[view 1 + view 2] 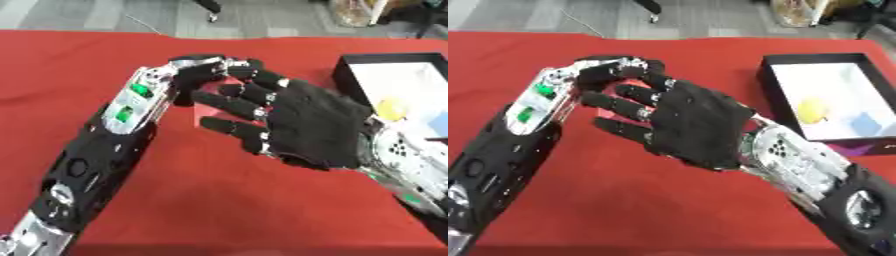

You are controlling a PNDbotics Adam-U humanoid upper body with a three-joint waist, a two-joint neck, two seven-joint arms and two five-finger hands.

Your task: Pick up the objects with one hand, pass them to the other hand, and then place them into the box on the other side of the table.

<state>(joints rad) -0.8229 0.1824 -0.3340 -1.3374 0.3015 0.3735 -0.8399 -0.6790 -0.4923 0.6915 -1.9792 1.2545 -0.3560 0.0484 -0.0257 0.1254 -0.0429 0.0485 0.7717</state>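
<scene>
My left hand (194, 75) comes in from the near left over the red surface (219, 210), its fingers curled around a small red object (210, 102) at mid-scene. My right hand (689, 125) meets it from the right, palm down, its fingers (623, 110) stretched across that same object and touching it; I cannot quite tell whether they have closed on it, since the object is mostly hidden between the two hands. To the far right sits the black box (773, 102) with a white floor, holding a yellow item (813, 111) and, just beside it, a blue item (865, 123).
</scene>
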